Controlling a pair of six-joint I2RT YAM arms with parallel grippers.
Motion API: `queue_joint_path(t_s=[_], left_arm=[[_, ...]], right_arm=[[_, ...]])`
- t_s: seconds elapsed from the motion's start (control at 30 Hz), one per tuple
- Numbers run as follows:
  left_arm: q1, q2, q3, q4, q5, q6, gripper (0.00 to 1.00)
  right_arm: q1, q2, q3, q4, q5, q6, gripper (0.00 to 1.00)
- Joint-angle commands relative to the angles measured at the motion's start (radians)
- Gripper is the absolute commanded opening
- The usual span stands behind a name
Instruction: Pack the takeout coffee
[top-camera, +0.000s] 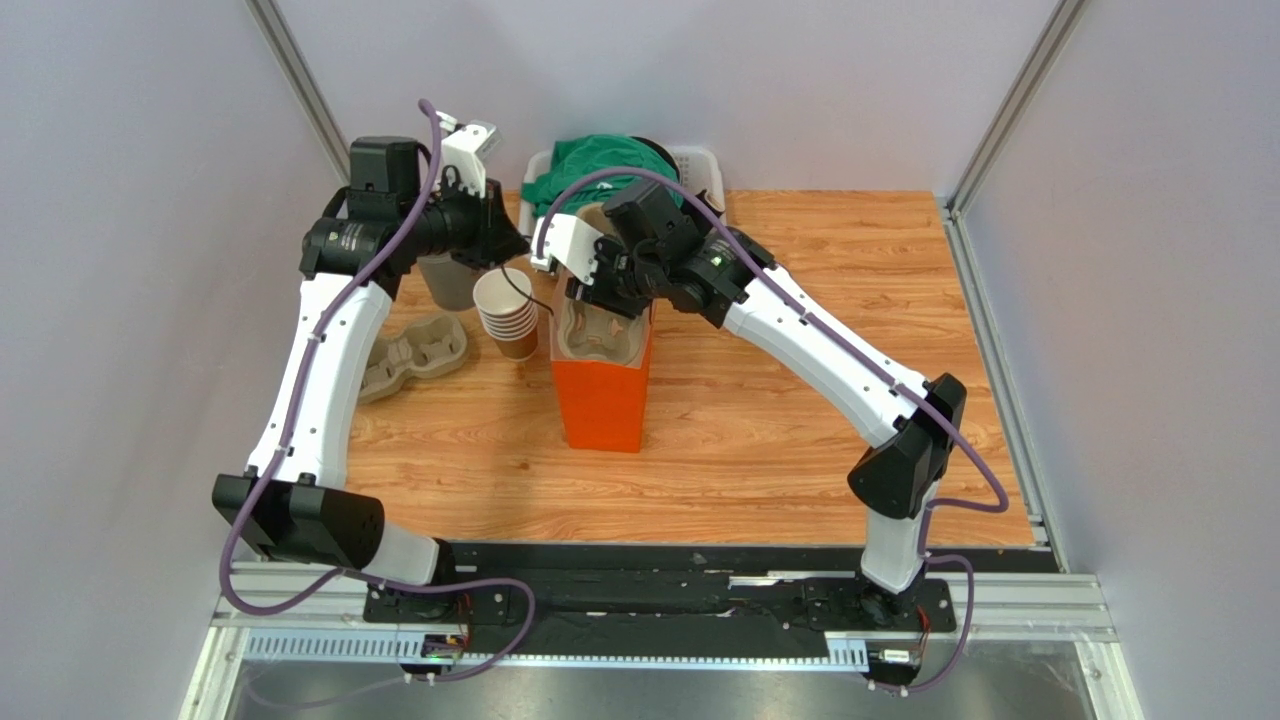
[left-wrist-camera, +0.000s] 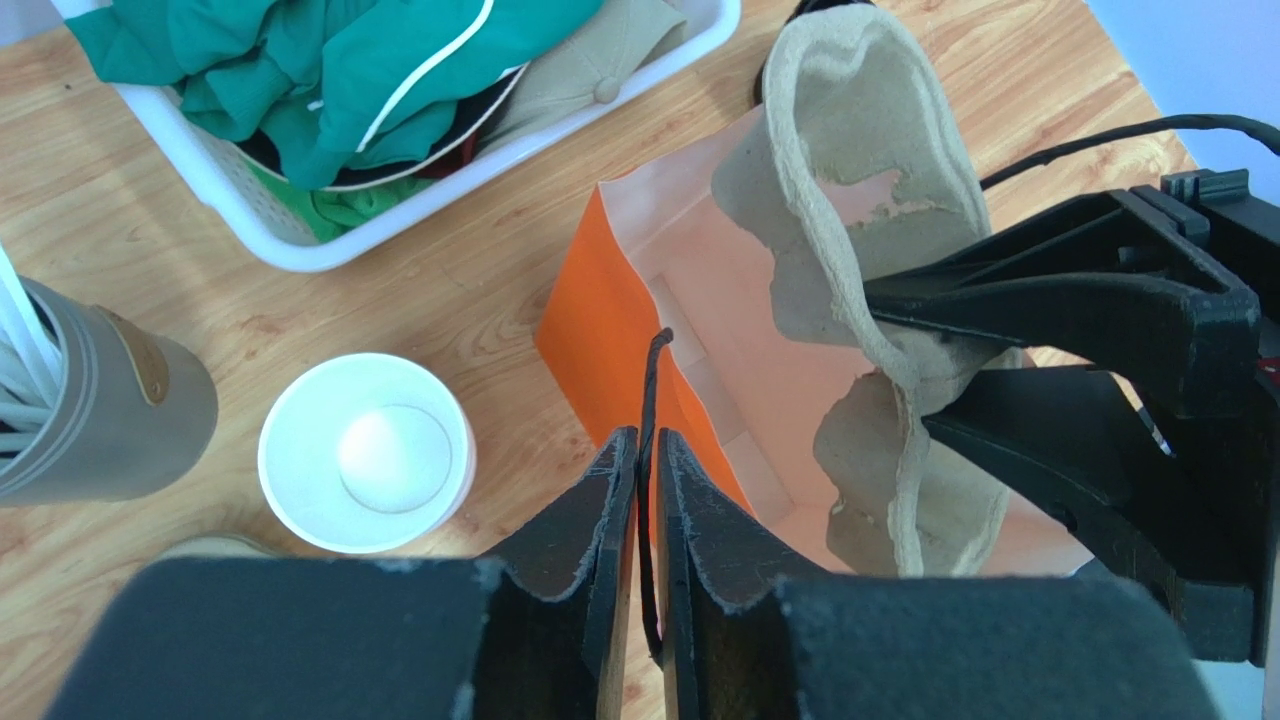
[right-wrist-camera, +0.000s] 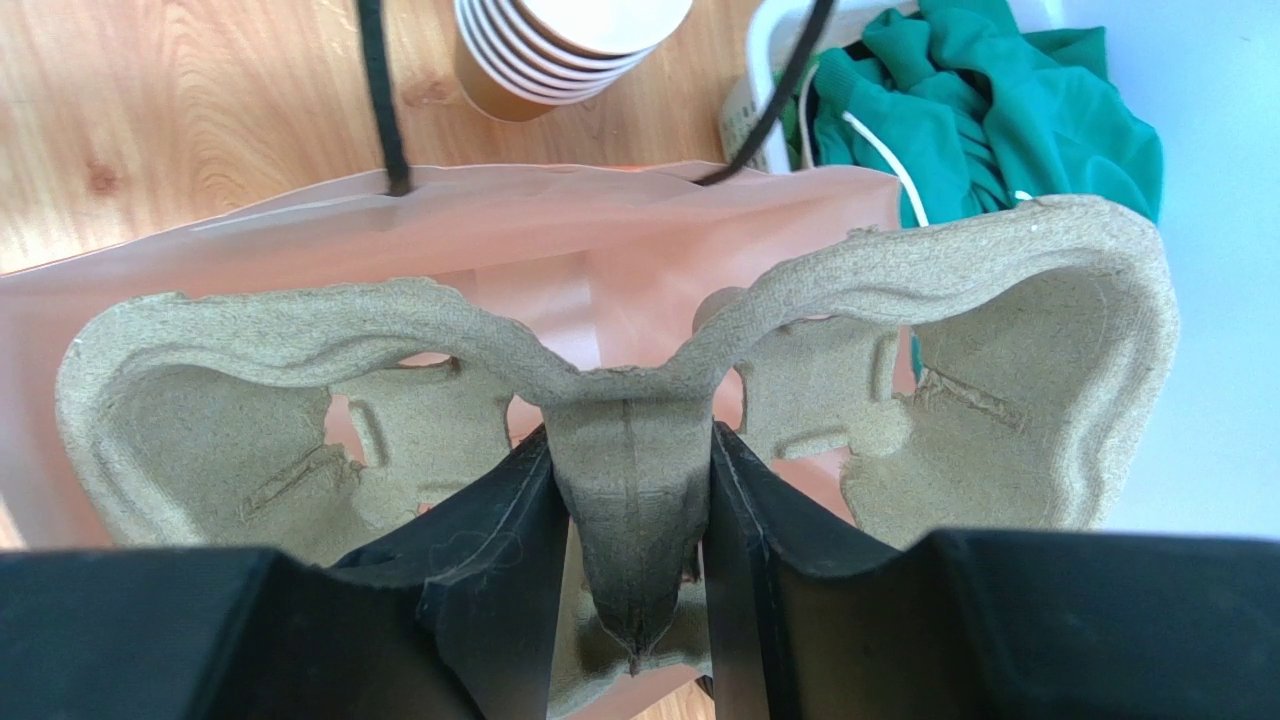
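Orange paper bag (top-camera: 601, 405) stands upright, mouth open, at mid-table (top-camera: 781, 435). Left of it, a second carrier (top-camera: 413, 353) of moulded pulp lies flat on the wood. A stack of paper cups (top-camera: 508, 312) stands just beside the bag's far left corner.

Right gripper (right-wrist-camera: 631, 450): fingers clamped on the centre ridge of a pulp cup carrier (right-wrist-camera: 962, 330), which is held on edge in the bag's mouth.

Left gripper (left-wrist-camera: 643, 450): fingers drawn almost together, pinching the bag's thin black handle (left-wrist-camera: 651, 375).

A grey canister (left-wrist-camera: 90, 405) holding white straws stands further left. A white basket (left-wrist-camera: 301, 240) of green clothing (left-wrist-camera: 301, 60) sits at the far edge.

Takeout coffee: cannot be located in any view.
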Motion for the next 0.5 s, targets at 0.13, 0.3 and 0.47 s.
queue_joint_path(t_s=[0.13, 0.3, 0.47], left_arm=[[0.009, -0.006, -0.002, 0.035, 0.032, -0.015, 0.17], [0.009, -0.022, -0.036, 0.075, 0.018, -0.05, 0.13], [0.009, -0.035, -0.056, 0.09, 0.015, -0.063, 0.1]], right_arm=[[-0.007, 0.001, 0.024, -0.043, -0.083, 0.024, 0.37], [-0.01, 0.033, 0.075, -0.101, -0.092, 0.032, 0.37], [-0.018, 0.058, 0.093, -0.129, -0.11, 0.044, 0.37]])
